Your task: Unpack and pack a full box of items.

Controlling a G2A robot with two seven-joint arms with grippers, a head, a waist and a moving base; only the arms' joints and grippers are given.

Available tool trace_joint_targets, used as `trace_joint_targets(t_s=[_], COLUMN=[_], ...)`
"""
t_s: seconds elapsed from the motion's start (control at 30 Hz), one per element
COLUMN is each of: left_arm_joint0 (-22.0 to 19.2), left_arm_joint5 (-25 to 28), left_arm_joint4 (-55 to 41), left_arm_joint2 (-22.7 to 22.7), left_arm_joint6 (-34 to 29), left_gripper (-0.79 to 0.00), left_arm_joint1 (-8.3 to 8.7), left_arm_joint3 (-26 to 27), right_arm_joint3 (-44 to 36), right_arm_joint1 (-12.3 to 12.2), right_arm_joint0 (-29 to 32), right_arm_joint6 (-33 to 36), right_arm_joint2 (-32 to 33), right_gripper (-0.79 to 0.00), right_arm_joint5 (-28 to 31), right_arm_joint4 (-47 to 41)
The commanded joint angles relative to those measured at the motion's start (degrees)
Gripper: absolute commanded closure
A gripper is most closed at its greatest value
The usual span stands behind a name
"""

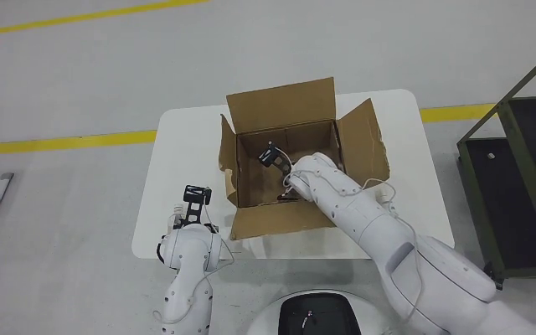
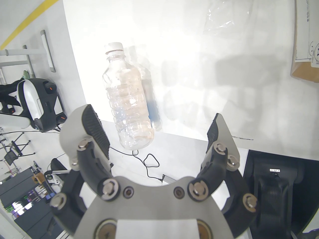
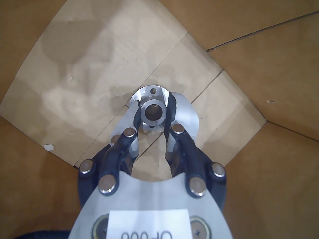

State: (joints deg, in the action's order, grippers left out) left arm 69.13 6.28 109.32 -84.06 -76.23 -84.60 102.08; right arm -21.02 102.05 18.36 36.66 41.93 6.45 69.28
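An open cardboard box (image 1: 285, 105) stands on the white table (image 1: 167, 193). My right arm reaches down inside it. There my right gripper (image 3: 153, 110) is shut on a small metal flanged hub (image 3: 152, 93), just above the box floor (image 3: 99, 75). My left gripper (image 2: 152, 115) hangs open over the table's front left edge. A clear plastic bottle (image 2: 127, 108) with a white cap lies just ahead of its fingers (image 2: 93, 123). The bottle's base is at the table edge, and nothing sits between the fingers.
A crumpled clear plastic bag (image 2: 224, 13) lies on the table (image 2: 187, 50) beyond the bottle. A corner of the box (image 2: 306, 38) shows beside it. A dark metal rack (image 1: 502, 176) stands off the table's right side.
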Motion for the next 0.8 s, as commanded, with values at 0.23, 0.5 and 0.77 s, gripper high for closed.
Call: trace_joint_targets(t_s=[0.23,0.5,0.77], left_arm_joint0=[0.00,0.00,0.00], left_arm_joint5=[0.00,0.00,0.00], left_arm_joint4=[0.00,0.00,0.00], left_arm_joint2=[0.00,0.00,0.00], left_arm_joint6=[0.00,0.00,0.00], left_gripper=[-0.785,-0.785,-0.785], left_arm_joint1=[0.00,0.00,0.00], left_arm_joint3=[0.00,0.00,0.00], right_arm_joint3=[-1.41,-7.35,-25.78], right_arm_joint1=[-0.85,-3.63,-8.63], right_arm_joint0=[-2.00,-1.42,6.01], right_arm_joint6=[-0.98,-1.38,2.37], right_arm_joint2=[1.94,7.40,16.98], right_gripper=[0.000,0.000,0.000], right_arm_joint5=[-1.43,-3.10,-4.53], right_arm_joint4=[0.14,-2.67,-3.59])
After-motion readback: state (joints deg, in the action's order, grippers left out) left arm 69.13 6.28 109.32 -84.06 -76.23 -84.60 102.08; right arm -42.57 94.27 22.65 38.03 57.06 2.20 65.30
